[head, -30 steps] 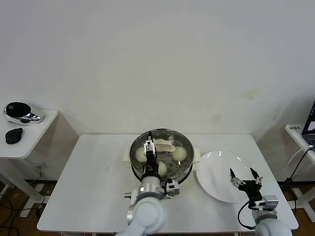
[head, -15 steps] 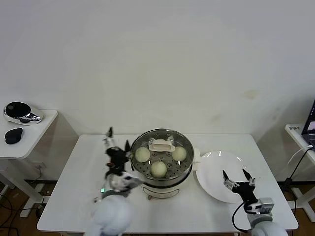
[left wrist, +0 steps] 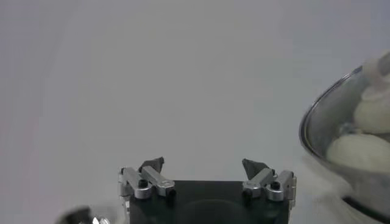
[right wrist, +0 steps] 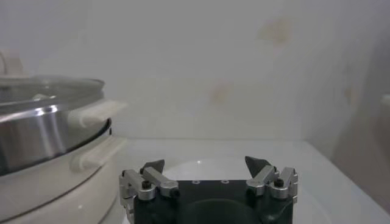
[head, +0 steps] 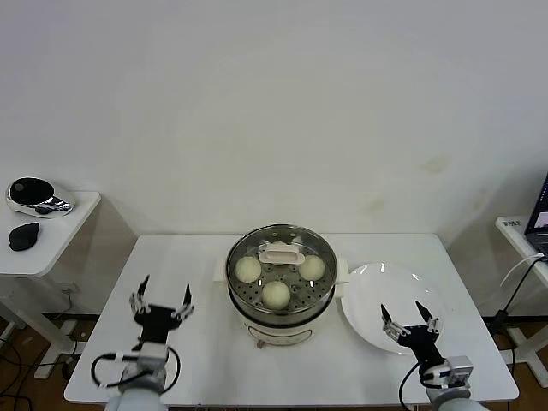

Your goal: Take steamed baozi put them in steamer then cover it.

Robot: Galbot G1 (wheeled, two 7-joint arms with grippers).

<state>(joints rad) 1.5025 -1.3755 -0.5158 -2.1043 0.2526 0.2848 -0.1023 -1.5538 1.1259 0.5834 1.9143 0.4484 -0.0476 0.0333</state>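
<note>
While both grippers' fingers spread wide and empty, the glass cover (head: 281, 253) tops the steamer (head: 279, 310) over three baozi (head: 276, 294).

1. I count three steamed baozi (head: 248, 269) (head: 312, 267) (head: 276, 294) showing through the glass; a fourth I cannot make out.
2. One steamer (head: 281, 318).
3. One cover (head: 280, 253), sitting on that pot.
4. One white plate (head: 377, 291).
5. Three tables: the main white table (head: 171, 282) and two small side tables (head: 34, 257).
6. Two dark objects on the left side table (head: 36, 195) (head: 24, 235).
7. Two grippers of mine, my left gripper (head: 161, 301) and my right gripper (head: 406, 317), both spread wide with nothing between the fingers.
</note>
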